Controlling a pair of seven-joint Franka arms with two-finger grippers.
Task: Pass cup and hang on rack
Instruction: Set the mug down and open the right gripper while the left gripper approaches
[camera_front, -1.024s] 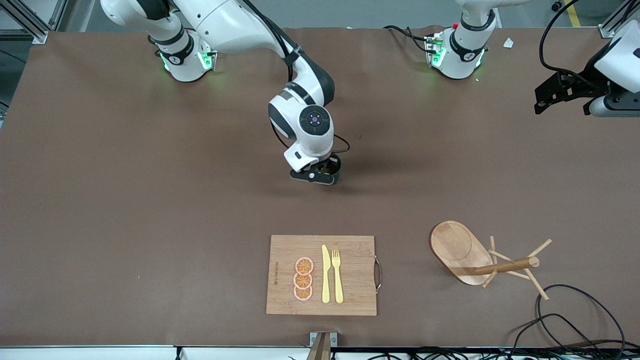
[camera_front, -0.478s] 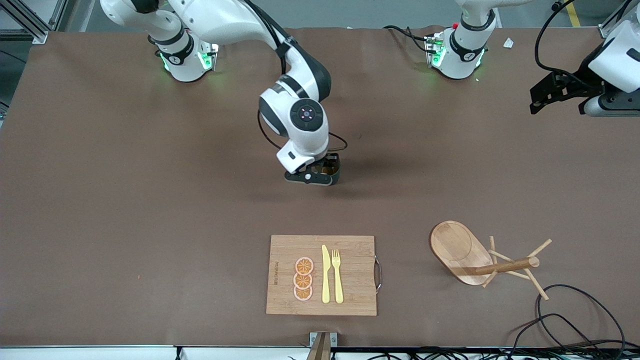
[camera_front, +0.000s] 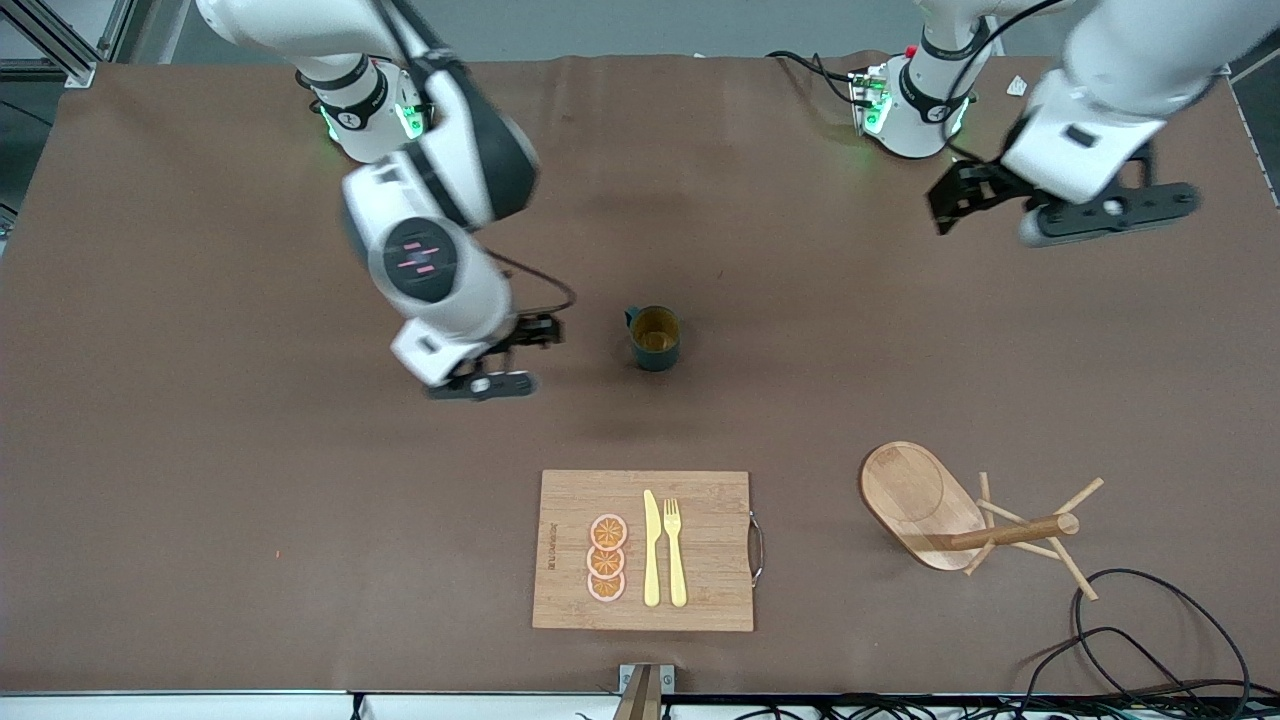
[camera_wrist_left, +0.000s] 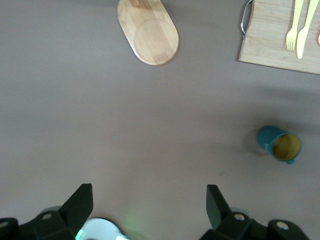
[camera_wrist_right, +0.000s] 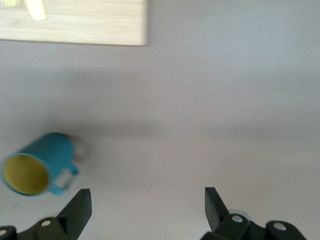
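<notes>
The dark teal cup with a yellow inside stands upright and alone in the middle of the table. It also shows in the left wrist view and the right wrist view. My right gripper is open and empty, beside the cup toward the right arm's end. My left gripper is open and empty, up over the table near the left arm's base. The wooden rack stands nearer the front camera toward the left arm's end; its oval base shows in the left wrist view.
A bamboo cutting board with a yellow knife, a fork and orange slices lies near the front edge, nearer the camera than the cup. Black cables loop at the front corner by the rack.
My right gripper let go of the cup and moved off toward the right arm's end, leaving it standing. My left arm swung in from the table's end toward the middle.
</notes>
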